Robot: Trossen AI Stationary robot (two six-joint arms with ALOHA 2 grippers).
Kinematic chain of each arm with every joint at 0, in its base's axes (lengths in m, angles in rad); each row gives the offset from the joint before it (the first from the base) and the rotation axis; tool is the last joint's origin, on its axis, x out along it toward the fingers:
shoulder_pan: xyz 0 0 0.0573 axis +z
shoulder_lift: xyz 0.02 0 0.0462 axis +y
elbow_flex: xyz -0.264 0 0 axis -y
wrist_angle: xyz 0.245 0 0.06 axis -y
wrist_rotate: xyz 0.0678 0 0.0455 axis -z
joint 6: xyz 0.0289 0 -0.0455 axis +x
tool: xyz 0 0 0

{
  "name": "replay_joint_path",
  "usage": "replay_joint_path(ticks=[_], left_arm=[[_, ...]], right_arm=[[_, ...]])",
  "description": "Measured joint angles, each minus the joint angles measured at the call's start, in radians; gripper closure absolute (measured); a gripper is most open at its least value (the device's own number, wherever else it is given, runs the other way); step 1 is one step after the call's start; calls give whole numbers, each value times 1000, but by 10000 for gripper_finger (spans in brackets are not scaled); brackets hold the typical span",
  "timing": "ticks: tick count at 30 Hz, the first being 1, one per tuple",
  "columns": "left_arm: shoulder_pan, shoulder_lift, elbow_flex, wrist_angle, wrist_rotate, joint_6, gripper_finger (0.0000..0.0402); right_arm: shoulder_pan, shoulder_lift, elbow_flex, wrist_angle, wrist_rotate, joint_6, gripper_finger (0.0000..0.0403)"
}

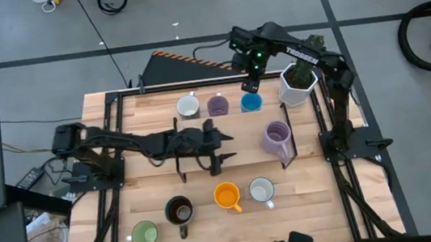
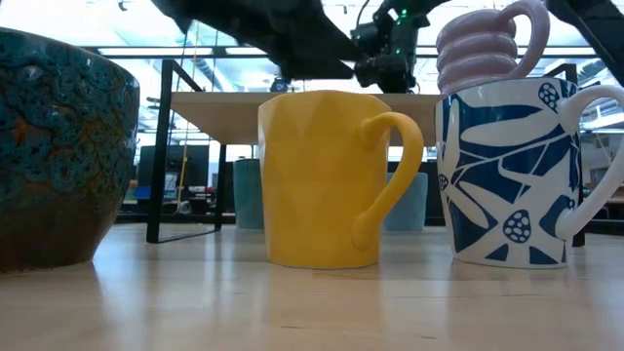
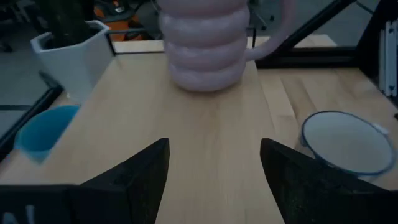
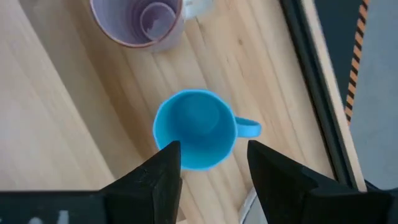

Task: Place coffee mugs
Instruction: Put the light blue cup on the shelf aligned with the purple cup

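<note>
Wooden bench (image 1: pixel 150 185) with mugs in two rows.
Right claw (image 4: pixel 211 158), spread, hovers above the blue mug (image 1: pixel 251 101) in the far row; left claw (image 1: pixel 220 146), spread, waits mid-bench.

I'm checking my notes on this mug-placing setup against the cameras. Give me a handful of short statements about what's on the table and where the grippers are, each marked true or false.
1. The right gripper hangs open directly above the blue mug. True.
2. The left gripper is shut on the ribbed lavender mug. False: it is open, empty, and short of that mug.
3. The white hexagonal planter stands at the far right of the back row. True.
4. The orange mug lies on its side. False: it stands upright, between the dark mug and a white mug.
5. The green mug sits in the back row. False: it is at the front left.
</note>
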Motion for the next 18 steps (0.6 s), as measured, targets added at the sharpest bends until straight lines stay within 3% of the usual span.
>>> replay_joint_path(ticks=[18], left_arm=[[-13, -565, -405, 42, -120, -68, 144]], right_arm=[[14, 70, 0, 66, 77, -11, 141]])
